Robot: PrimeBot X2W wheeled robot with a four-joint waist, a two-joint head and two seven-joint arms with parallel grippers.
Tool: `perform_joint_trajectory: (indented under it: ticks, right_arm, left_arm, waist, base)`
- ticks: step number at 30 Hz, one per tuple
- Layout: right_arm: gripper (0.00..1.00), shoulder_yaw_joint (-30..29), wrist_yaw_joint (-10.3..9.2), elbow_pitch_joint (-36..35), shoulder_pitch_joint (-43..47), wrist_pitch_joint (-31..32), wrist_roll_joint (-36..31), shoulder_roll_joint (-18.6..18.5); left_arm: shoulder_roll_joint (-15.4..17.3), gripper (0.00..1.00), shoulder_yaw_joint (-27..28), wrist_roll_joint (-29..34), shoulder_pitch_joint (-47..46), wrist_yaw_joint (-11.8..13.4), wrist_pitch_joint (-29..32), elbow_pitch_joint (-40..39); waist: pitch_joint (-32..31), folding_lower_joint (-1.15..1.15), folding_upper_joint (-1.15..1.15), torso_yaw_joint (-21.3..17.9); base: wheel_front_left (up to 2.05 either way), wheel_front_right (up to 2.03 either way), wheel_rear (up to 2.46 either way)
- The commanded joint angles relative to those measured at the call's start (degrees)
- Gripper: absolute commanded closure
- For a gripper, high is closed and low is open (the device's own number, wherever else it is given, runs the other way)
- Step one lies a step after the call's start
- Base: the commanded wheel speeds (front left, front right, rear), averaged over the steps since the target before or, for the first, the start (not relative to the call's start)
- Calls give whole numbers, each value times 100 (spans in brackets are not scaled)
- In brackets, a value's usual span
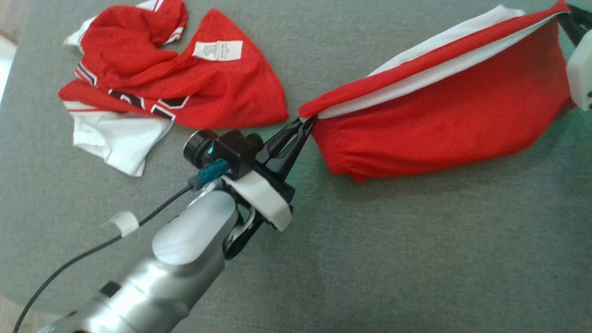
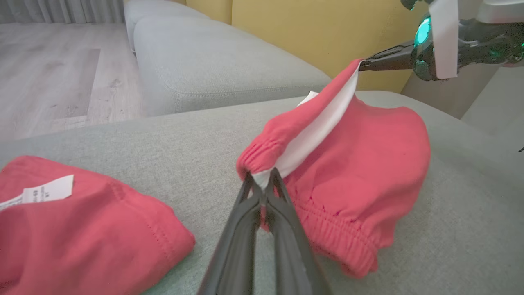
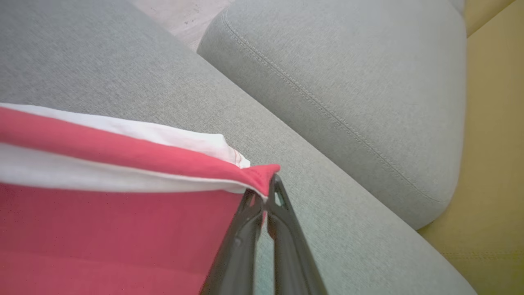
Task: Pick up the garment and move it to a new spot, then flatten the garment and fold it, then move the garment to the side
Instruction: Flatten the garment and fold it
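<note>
Nearest the robot, the left forearm (image 1: pixel 185 249) angles up and to the right across the grey cushion (image 1: pixel 416 259). The left pincer (image 1: pixel 309 122) is clamped on the near-left end of the red garment (image 1: pixel 444 115). Its tips pinch the red-and-white edge band where the gathered elastic begins.

From that grip the garment runs away to the upper right. Its long axis is a diagonal, near-left to far-right, and the band is drawn into a nearly straight line between the two grips. The body of the cloth hangs below the band, and its lower hem appears to rest on the cushion.

At the far end, the right pincer (image 1: pixel 565 16) is clamped on the opposite corner of the same band. Each arm is at its own end, and neither is nearer the middle.

Judgement: the cloth is being laid out on the cushion. The next move calls for both pincers to open and let go of the band.

Well apart at the far left lies a crumpled red jersey (image 1: pixel 185 83). The set-down spot should avoid it.
</note>
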Motion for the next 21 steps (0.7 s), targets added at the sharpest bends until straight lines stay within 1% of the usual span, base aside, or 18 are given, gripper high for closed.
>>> perform_joint_trajectory:
  ticks: [1, 4, 5, 6, 7, 8, 11, 15, 18, 21]
  right_arm:
    - [100, 95, 36, 39, -120, -49, 11, -15]
    - [100, 305, 36, 285, -307, -82, 46, 19]
    - [95, 344, 36, 388, -373, -111, 40, 26]
    - [30, 362, 36, 494, -437, -180, 20, 37]
    - [0, 366, 36, 613, -473, -229, 39, 74]
    - [0, 370, 36, 710, -505, -302, 58, 116]
    - [0, 337, 36, 977, -538, -563, 177, 281]
    - [0, 387, 36, 1143, -516, -763, 284, 431]
    - [0, 380, 36, 1256, -484, -1004, 418, 548]
    - [0, 250, 36, 1351, -428, -1320, 631, 685]
  left_arm:
    - [4, 100, 138, 37, -329, -33, -60, -3]
    - [-136, 100, 88, 27, -485, -90, -88, 212]
    - [-179, 100, 70, 27, -538, -108, -100, 281]
    - [-216, 100, 52, 48, -595, -118, -116, 347]
    - [-250, 19, 42, 73, -643, -123, -137, 415]
    - [-280, 0, 38, 86, -678, -129, -157, 481]
    - [-343, 0, 62, 89, -731, -142, -211, 659]
    - [-317, 0, 149, 104, -727, -125, -254, 810]
    - [-246, 0, 303, 118, -696, -56, -282, 872]
    - [-152, 0, 539, 137, -620, 44, -295, 792]
  waist:
    - [215, -1, 0, 195]
    - [332, -1, 0, 268]
    - [361, -1, 0, 285]
    - [384, -1, 0, 298]
    - [394, -1, 0, 305]
    - [399, -1, 0, 304]
    - [359, -1, 0, 258]
    - [242, -1, 0, 156]
    - [68, -1, 0, 32]
    - [-156, -1, 0, -106]
  base:
    - [0, 0, 0]
    - [0, 0, 0]
    - [0, 0, 0]
    - [0, 0, 0]
    - [0, 0, 0]
    - [0, 0, 0]
    - [0, 0, 0]
    - [0, 0, 0]
    - [0, 0, 0]
    - [0, 0, 0]
